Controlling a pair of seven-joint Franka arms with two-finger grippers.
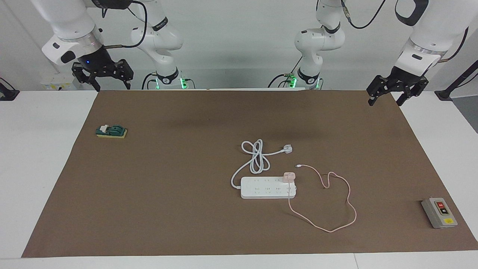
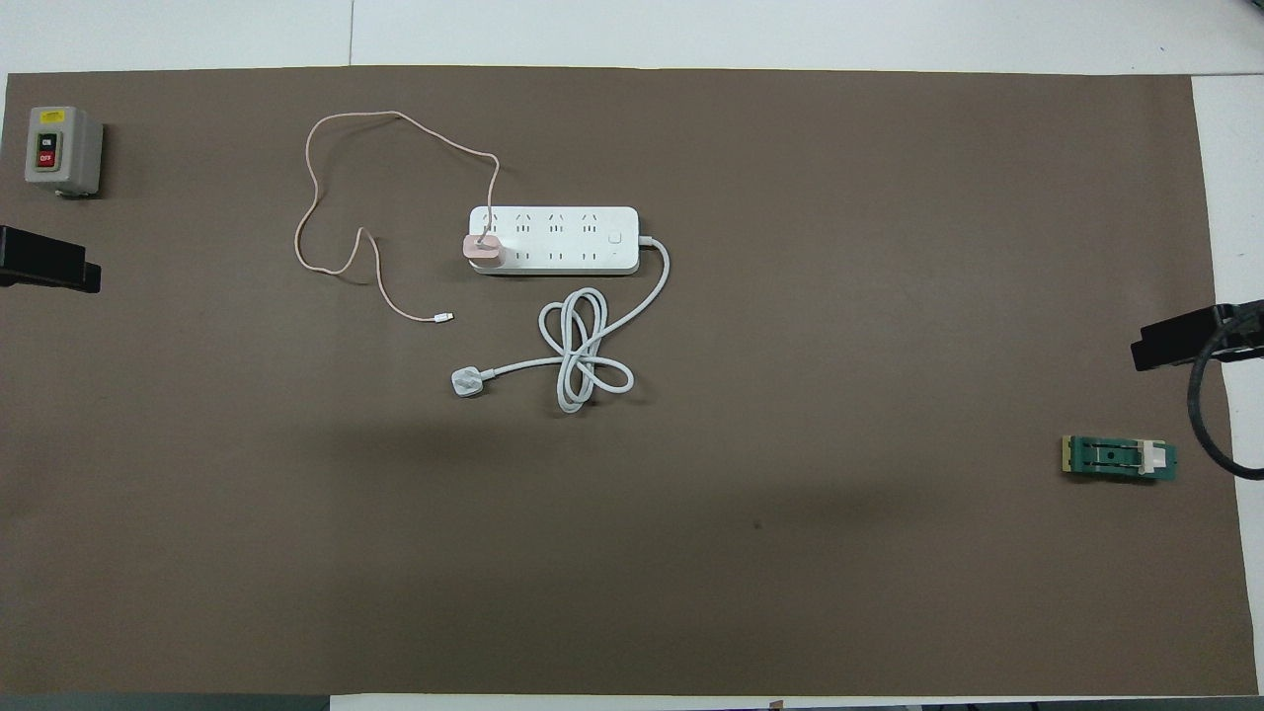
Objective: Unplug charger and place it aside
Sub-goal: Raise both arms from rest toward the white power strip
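Note:
The pale pink charger (image 1: 289, 176) is plugged into the white power strip (image 1: 268, 188) near the middle of the mat, at the strip's end toward the left arm's end. Its thin pink cable (image 1: 349, 203) lies in loose loops on the mat toward the left arm's end. In the overhead view the charger (image 2: 484, 249) sits on the strip (image 2: 553, 240). My left gripper (image 1: 386, 98) hangs open and empty over the mat's corner by its base. My right gripper (image 1: 102, 80) hangs open and empty over the mat's other near corner. Both arms wait.
The strip's thick white cord is coiled nearer to the robots and ends in a white plug (image 1: 286, 149). A grey box with red and yellow buttons (image 1: 439, 212) lies at the left arm's end. A green switch on a yellow base (image 1: 111, 131) lies at the right arm's end.

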